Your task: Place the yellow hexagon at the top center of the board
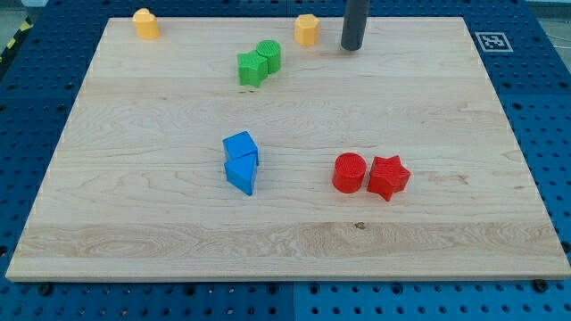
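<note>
Up at the top centre of the wooden table (464, 134) the yellow hexagon block (307, 29) sits just left of my tip (351, 47), a bare dark rod with no claw, holding nothing.

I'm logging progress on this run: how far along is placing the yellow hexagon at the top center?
Looks done, or nearly: the yellow hexagon sits at the board's top edge, about at center. In hand: my tip stands just to the view's right of it, apart, not touching. Left: at most a small nudge, if stricter centering is wanted. The other yellow block is at the top left corner.
</note>
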Tool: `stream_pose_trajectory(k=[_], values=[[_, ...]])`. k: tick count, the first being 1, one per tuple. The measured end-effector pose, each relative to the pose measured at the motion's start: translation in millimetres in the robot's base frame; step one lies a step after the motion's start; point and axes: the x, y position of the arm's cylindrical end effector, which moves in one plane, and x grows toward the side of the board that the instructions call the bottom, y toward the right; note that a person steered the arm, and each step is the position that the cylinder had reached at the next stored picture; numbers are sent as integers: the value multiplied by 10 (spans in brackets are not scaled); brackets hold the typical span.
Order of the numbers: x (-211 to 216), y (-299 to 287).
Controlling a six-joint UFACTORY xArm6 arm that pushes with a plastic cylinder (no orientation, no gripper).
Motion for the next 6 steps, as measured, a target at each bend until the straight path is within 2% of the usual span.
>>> stream_pose_trajectory(k=[1, 5, 6], values=[[-179, -39], [-179, -814], [-179, -814]])
